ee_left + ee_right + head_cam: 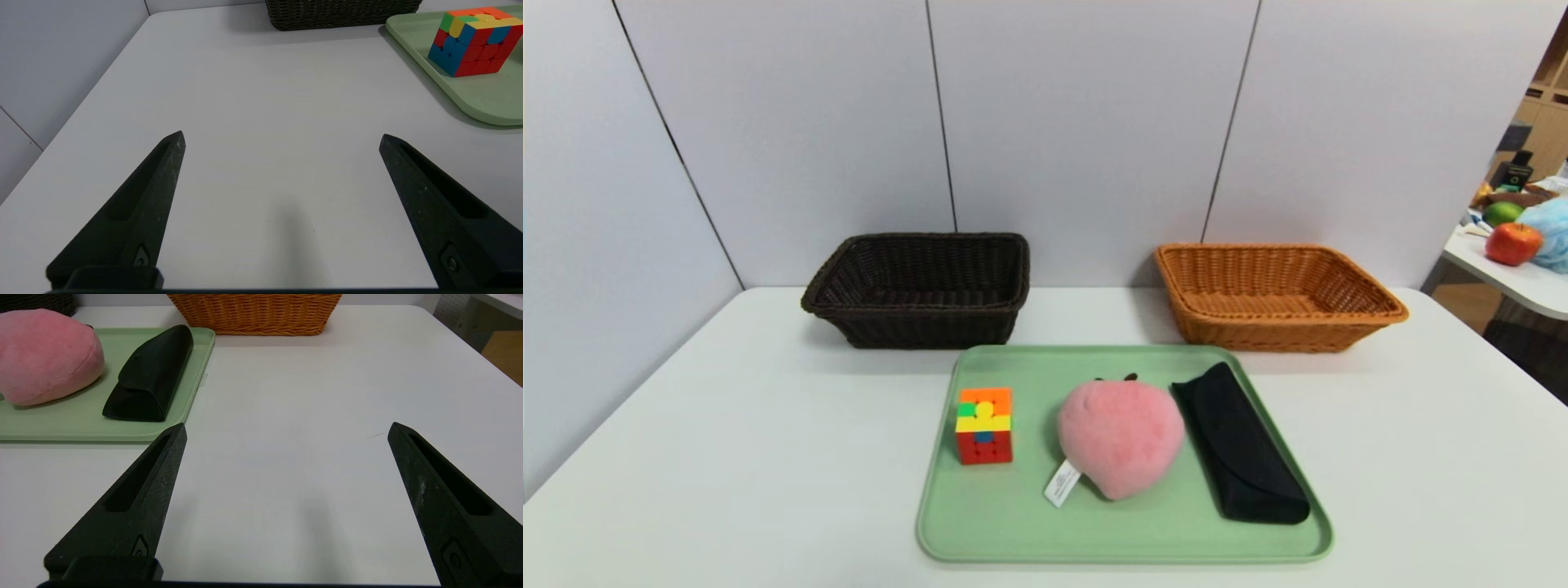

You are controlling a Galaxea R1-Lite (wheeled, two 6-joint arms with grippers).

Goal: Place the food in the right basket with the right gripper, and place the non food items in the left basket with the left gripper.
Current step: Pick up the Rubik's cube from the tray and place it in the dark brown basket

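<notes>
On a green tray (pixel 1013 523) at the table's middle front lie a colourful puzzle cube (pixel 984 425) on the left, a pink plush peach (pixel 1121 435) in the centre and a black glasses case (pixel 1240 445) on the right. A dark brown basket (pixel 920 287) stands behind on the left, an orange basket (pixel 1274 294) on the right. Neither arm shows in the head view. My left gripper (pixel 282 139) hangs open over bare table, with the cube (pixel 474 41) ahead of it. My right gripper (pixel 286 430) is open over bare table beside the case (pixel 151 375) and peach (pixel 45 355).
Grey partition walls close off the back and left of the white table (pixel 686 457). Beyond the right edge stands another table (pixel 1515 282) with an apple, a green fruit and a blue bag.
</notes>
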